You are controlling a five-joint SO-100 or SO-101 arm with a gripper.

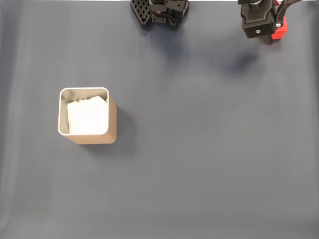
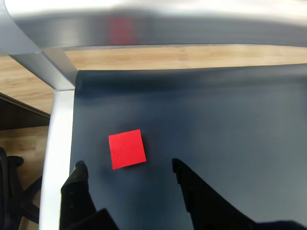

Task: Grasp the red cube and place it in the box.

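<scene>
2 fingers [image 2: 79, 173] flanking red cube [image 2: 127, 149]

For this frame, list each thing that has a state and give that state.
red cube: lying on the dark mat, not gripped, between the open fingers.
box: upright, open-topped, white lining inside, no cube in it.
gripper: open, low over the cube, near the mat's edge.
</scene>
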